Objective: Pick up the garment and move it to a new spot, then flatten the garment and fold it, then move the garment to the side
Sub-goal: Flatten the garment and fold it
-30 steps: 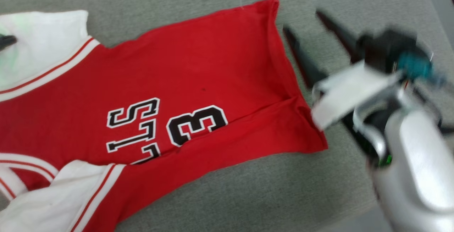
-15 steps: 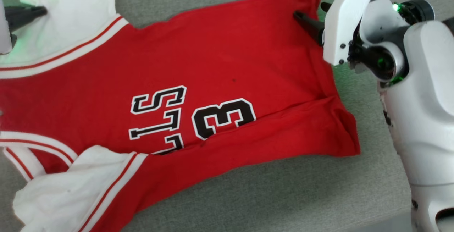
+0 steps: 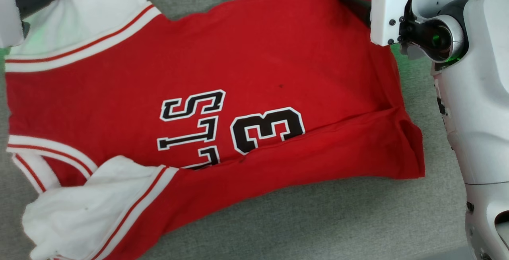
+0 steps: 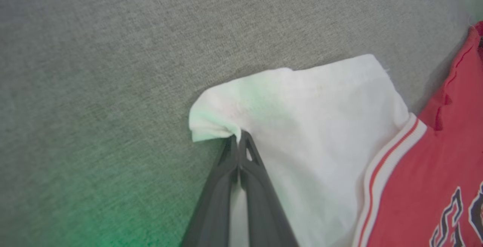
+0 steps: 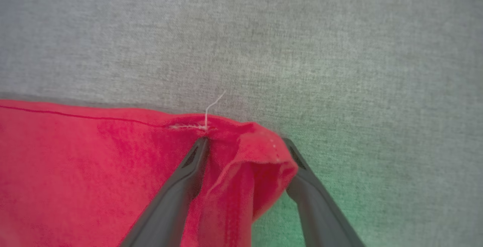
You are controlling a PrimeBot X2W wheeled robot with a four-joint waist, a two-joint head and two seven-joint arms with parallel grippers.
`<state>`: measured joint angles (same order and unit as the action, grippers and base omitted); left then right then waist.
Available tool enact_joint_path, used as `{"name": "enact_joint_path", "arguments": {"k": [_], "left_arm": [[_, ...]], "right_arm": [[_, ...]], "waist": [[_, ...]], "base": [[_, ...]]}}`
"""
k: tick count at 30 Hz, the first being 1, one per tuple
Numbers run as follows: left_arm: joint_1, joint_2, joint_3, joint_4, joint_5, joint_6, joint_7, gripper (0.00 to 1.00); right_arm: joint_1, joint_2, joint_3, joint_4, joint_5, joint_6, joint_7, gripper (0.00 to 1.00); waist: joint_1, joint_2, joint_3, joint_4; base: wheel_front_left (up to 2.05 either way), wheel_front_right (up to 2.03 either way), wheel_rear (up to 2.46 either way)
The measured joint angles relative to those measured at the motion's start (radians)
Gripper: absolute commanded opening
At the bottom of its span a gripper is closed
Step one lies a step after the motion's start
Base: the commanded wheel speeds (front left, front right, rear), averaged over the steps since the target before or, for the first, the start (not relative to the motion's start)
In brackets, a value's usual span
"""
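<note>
Grey woven surface point(image 3: 302, 220) lay under everything: coarse, flecked weave, matte and flat where it was bare. The threads read clearest in the two wrist views, fine and crosswise, a shade lighter toward the top. Light was soft and even, and shadows on the weave were faint with blurred edges. A green glow point(image 4: 113, 216) tinted the lower left of the left wrist view. A second green patch point(image 5: 362, 179) coloured the weave at the lower right of the right wrist view. At the head view's bottom right corner the surface ended at a slanting edge. Beyond it was a paler, smoother strip point(image 3: 441, 254), with too little showing to tell what it was.
</note>
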<state>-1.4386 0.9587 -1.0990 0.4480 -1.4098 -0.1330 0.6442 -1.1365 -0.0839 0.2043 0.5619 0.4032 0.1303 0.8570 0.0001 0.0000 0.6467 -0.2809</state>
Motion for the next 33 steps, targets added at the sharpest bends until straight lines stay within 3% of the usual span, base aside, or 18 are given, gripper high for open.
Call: {"name": "enact_joint_path", "arguments": {"k": [1, 10, 17, 24, 33], "left_arm": [[-0.001, -0.003, -0.002, -0.003, -0.002, 0.000, -0.012, 0.00], [0.048, -0.039, -0.011, -0.035, -0.053, 0.001, -0.178, 0.00], [0.124, -0.038, -0.046, -0.192, -0.050, 0.001, -0.339, 0.00], [0.217, 0.005, -0.113, -0.342, -0.015, 0.001, -0.525, 0.00], [0.403, 0.109, -0.165, -0.490, 0.020, 0.001, -0.762, 0.00]], "right_arm": [[-0.001, -0.001, 0.003, 0.002, 0.001, 0.000, -0.011, 0.00], [0.027, -0.046, 0.058, 0.016, 0.039, 0.000, -0.143, 0.00], [0.138, -0.154, 0.141, -0.074, 0.137, 0.000, -0.213, 0.00], [0.325, -0.299, 0.208, -0.243, 0.226, 0.000, -0.256, 0.00], [0.579, -0.443, 0.211, -0.440, 0.288, 0.000, -0.246, 0.00]], "waist": [[0.0000, 0.0000, 0.001, 0.004], [0.0000, 0.0000, -0.039, 0.041], [0.0000, 0.0000, -0.118, 0.087], [0.0000, 0.0000, -0.209, 0.144], [-0.0001, 0.0000, -0.322, 0.206]], "base": [[0.00, 0.00, 0.00], [0.00, 0.00, 0.00], [0.00, 0.00, 0.00], [0.00, 0.00, 0.00], [0.00, 0.00, 0.00]]}}
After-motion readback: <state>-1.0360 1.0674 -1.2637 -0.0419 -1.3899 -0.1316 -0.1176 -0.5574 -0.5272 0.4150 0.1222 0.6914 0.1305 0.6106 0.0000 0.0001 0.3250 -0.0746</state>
